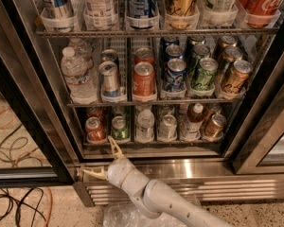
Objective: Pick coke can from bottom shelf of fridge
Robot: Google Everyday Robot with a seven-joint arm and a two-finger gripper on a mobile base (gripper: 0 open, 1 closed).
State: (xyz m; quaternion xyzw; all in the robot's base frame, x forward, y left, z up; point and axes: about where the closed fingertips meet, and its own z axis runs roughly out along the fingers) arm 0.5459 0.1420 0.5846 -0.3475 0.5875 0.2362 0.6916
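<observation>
Progress is slight: we judge the pick barely begun. The coke can [94, 129] stands upright at the left end of the bottom shelf [151, 143], seated in its clear front tray, untouched. The pincer [104, 161] hangs below and a little to the right of it, in front of the steel sill of the fridge [194, 167]. Its two fingers are spread wide apart, one pointing up toward the shelf front, the other out to the left, and it holds nothing. By our reading, all the real work is left: rise to can height, reach in, close round the can and draw it out.

Room is tight. On the can's right a green can [119, 128] sits just beside it, so we see only a narrow gap for one finger there. On its left the fridge's side wall slants close, with the black door frame [38, 131] beyond. Overhead, the middle shelf [151, 100] and its load leave little height, so we expect a level approach from the front to suit better than one from above. The tray lip at the shelf front is an edge to clear on the way out. Behind the pincer the floor is open, apart from a plastic bag [120, 216] under the arm and cables [12, 205] off to the left.
</observation>
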